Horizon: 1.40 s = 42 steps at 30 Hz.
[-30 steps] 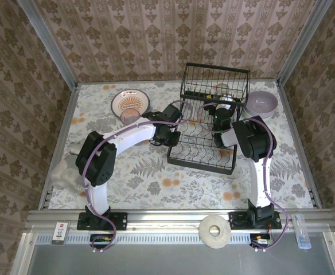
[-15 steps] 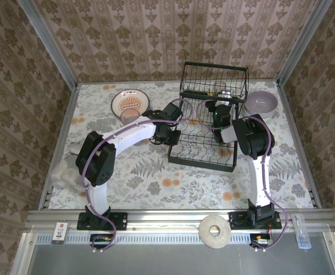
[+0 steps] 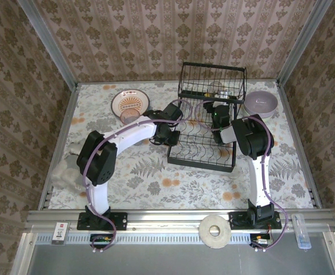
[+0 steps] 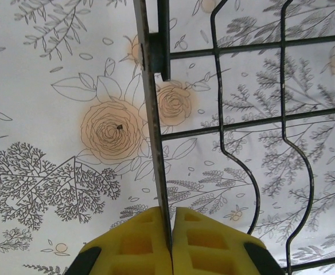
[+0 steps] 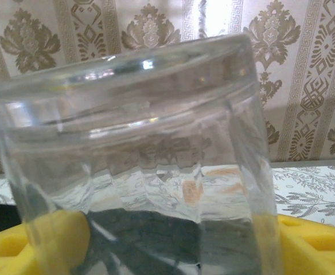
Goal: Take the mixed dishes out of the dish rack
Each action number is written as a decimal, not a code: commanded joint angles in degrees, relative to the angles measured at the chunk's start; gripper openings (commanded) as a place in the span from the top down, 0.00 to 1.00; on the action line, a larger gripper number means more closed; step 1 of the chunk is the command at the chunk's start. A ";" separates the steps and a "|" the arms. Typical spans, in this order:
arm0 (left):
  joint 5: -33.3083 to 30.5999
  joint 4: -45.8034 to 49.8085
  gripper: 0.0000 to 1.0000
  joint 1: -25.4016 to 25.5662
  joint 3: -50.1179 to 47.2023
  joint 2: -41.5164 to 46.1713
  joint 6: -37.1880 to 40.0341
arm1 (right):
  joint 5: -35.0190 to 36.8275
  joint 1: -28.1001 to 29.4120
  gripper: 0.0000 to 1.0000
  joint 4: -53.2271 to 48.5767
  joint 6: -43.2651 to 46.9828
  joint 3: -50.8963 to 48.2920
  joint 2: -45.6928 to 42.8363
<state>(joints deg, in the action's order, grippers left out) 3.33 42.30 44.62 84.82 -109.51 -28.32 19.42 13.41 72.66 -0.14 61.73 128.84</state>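
Right gripper (image 5: 139,235) clamped clear glass tumbler (image 5: 133,137) at 12 o'clock of black wire dish rack (image 3: 201,165); left gripper (image 4: 171,240) pinched its 9 o'clock rim, prob. steadying.

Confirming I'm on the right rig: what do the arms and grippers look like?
The left arm and right arm have white links, black joint housings and purple cables. Both grippers' pads, left and right, are yellow blocks.
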 commanded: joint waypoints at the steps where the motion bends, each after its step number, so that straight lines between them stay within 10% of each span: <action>1: 7.97 -3.58 1.00 1.58 4.06 -0.58 4.09 | -7.06 3.41 0.83 2.53 2.98 -1.90 -3.60; 16: 7.49 -8.20 1.00 0.02 2.88 -6.01 2.20 | -16.61 6.98 0.87 2.76 7.10 -7.58 -7.07; 42: 7.70 -9.70 1.00 0.12 3.26 -6.92 1.51 | -21.40 9.01 0.87 3.78 -16.88 -7.51 -6.29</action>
<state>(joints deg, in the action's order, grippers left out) 3.36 45.06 44.14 86.46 -112.90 -29.02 13.32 14.59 72.16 -5.48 53.15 123.15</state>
